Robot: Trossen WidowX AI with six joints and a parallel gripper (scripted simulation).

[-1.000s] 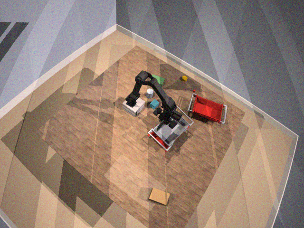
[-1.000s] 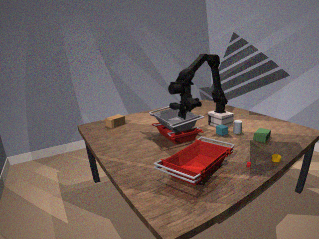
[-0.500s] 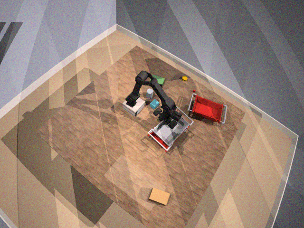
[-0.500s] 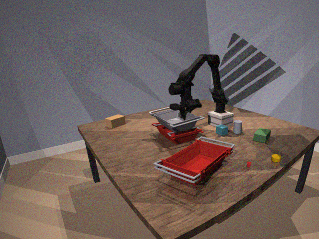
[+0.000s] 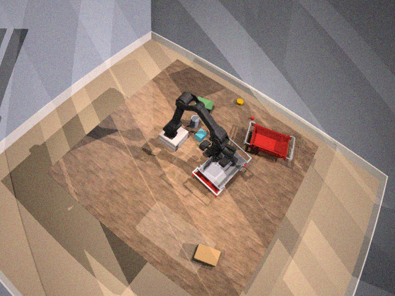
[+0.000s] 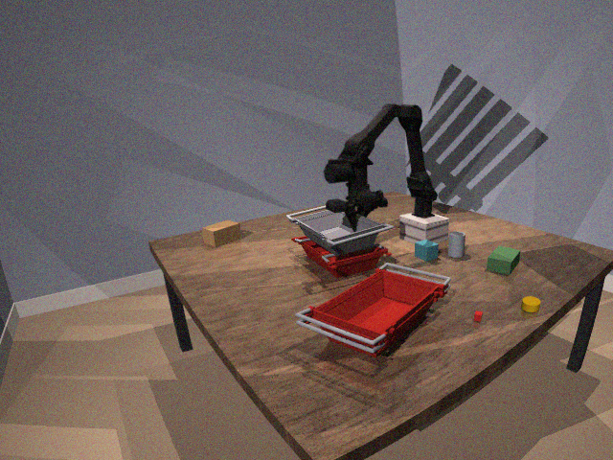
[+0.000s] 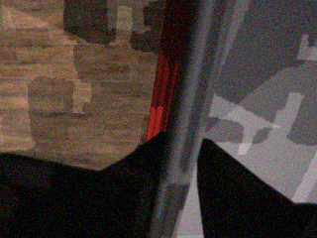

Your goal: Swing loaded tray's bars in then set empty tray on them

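Gripper (image 6: 354,220) pinches the grey tray's (image 6: 330,228) rim above the red loaded tray (image 6: 346,262); next: level it, release.

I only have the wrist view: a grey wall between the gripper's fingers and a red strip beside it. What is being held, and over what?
Observer: The gripper is shut on the side wall of a grey plastic tray, which hangs directly above a red plastic tray. The grey tray's underside is about level with the red rim.
Operator: Is it resting on the red tray's bars?
Observer: I cannot tell. The grey tray hides most of the top, and only a short piece of wire bar shows at the red tray's near side.
Operator: Any other tray around?
Observer: Yes, a second red plastic tray stands apart, nearer the table's front edge. It is empty, with its bars swung out over its ends.
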